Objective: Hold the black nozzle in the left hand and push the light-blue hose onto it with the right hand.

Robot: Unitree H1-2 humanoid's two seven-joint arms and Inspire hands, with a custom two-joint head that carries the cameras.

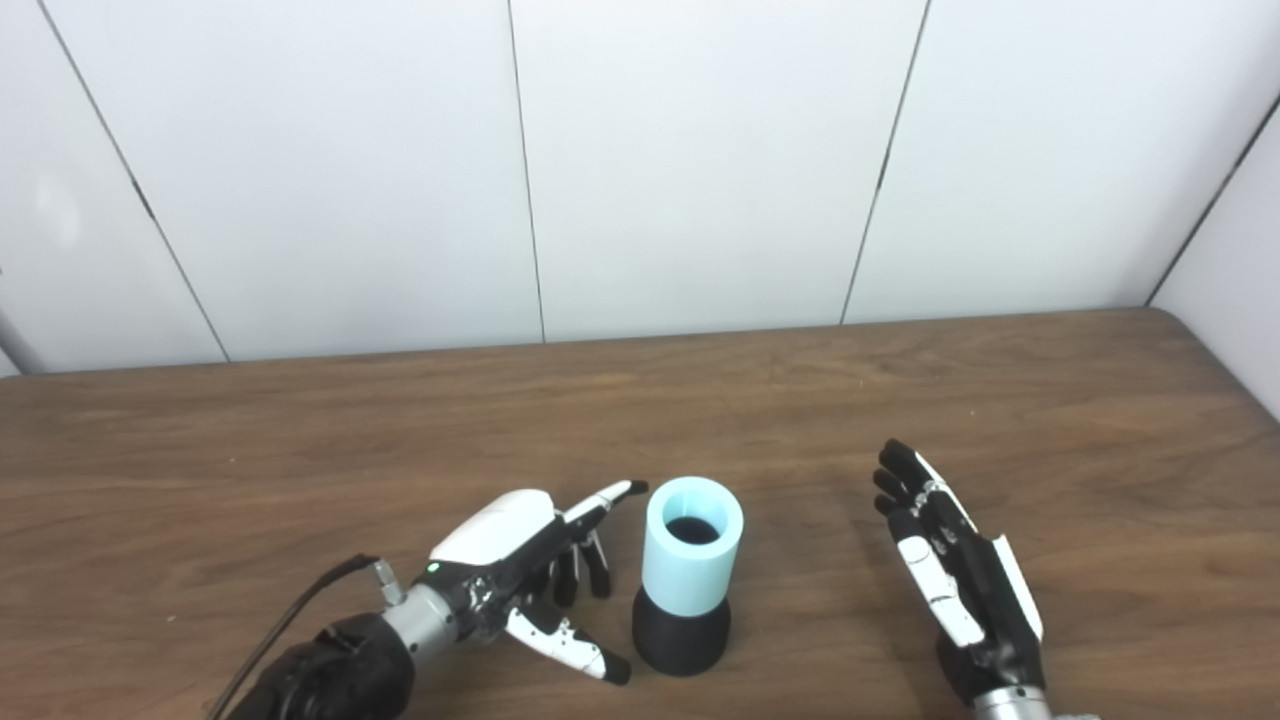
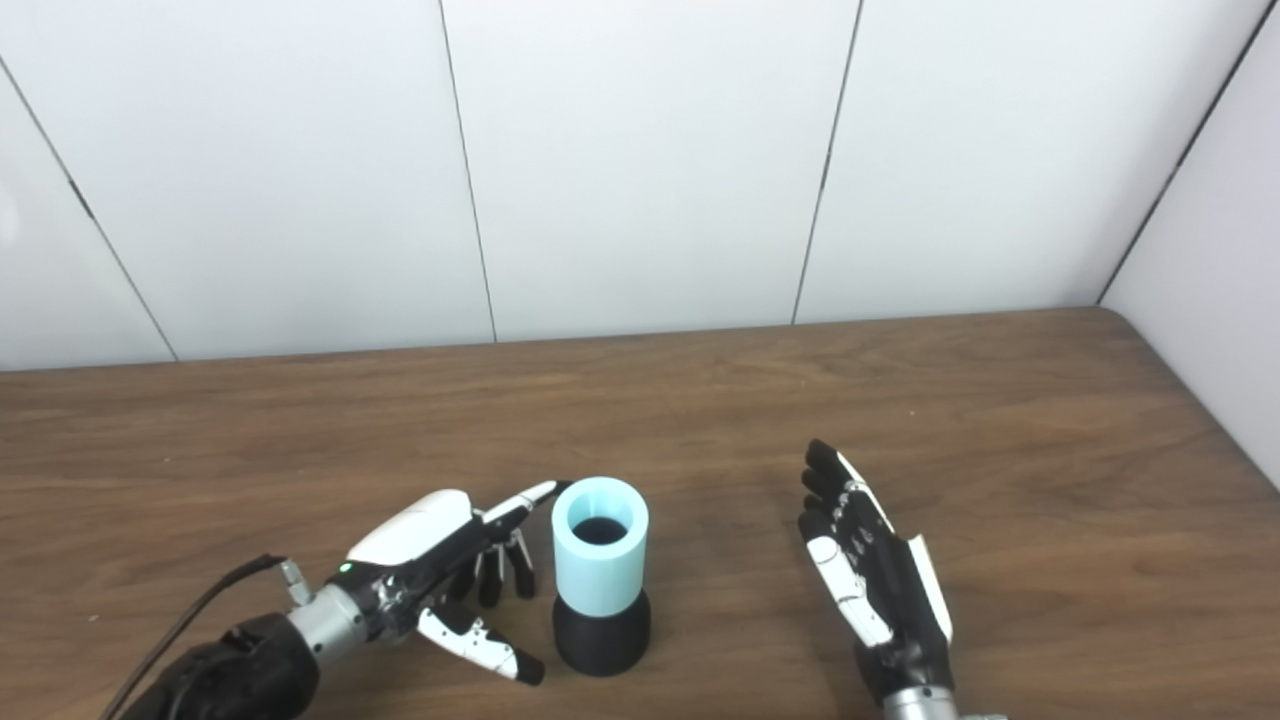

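Hose [image 1: 692, 547] seated on nozzle [image 1: 681, 633]; both hands open, seemingly clear of it.

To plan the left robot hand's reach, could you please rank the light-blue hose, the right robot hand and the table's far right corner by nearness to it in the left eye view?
1. Light-blue hose, just right of the left robot hand.
2. Right robot hand, farther right.
3. Table's far right corner, far back right.
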